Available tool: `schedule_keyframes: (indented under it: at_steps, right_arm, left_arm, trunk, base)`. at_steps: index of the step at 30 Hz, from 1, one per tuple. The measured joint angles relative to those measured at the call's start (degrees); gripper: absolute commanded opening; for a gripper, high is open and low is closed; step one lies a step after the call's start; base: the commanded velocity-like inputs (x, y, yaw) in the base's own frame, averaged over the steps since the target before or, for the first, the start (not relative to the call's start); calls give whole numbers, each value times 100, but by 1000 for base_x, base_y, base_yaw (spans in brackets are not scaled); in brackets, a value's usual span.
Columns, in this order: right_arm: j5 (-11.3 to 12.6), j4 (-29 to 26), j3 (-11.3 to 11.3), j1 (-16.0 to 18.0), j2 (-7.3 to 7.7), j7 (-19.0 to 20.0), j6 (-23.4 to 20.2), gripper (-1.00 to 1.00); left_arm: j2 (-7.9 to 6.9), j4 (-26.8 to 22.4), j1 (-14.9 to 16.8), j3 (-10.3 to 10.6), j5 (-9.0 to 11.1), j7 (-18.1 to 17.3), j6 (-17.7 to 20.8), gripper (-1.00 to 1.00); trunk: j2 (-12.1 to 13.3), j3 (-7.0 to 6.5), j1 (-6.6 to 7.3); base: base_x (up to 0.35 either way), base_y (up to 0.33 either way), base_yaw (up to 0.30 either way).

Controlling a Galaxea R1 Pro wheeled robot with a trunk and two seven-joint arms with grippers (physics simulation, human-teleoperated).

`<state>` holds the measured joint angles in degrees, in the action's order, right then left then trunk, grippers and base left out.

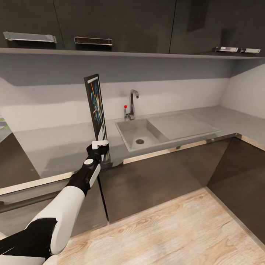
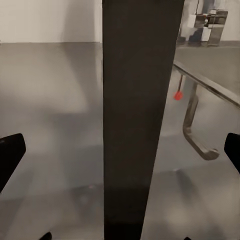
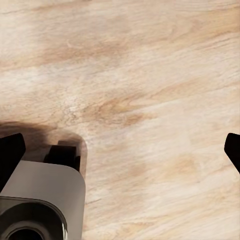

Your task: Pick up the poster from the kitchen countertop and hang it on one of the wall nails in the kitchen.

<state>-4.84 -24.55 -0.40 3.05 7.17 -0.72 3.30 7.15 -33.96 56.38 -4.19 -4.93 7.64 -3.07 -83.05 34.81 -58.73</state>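
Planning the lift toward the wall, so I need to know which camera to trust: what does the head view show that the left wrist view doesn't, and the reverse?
Head view alone: the poster's printed face, standing upright with the left gripper at its bottom edge, the sink basin, the upper cabinets and the wood floor.

Left wrist view alone: the poster's dark edge or back, close up between the fingertips.

Both: the poster, the countertop, the faucet with its red knob, and the pale wall.

The left arm [image 1: 62, 209] is glossy white with black joints. Its wrist is black (one round white cap), ending in a white-tipped left gripper [image 1: 100, 144].
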Motion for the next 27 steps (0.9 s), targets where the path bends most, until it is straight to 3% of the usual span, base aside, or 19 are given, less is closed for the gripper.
schedule_keyframes:
  at_steps: [5,6,27]
  right_arm:
    - [-1,0,0,0,-2,0,0,100]
    - [-1,0,0,0,-1,0,0,100]
    - [-1,0,0,0,-5,0,0,100]
  left_arm:
    - [4,-62,0,-3,0,-11,10,100]
    - [4,-68,-1,-2,0,-13,12,-100]
    - [8,-123,-1,9,19,-21,14,-100]
  trunk:
    - [0,0,0]
    - [0,0,0]
    - [0,0,0]
  base:
    - [0,0,0]
    - [0,0,0]
    - [0,0,0]
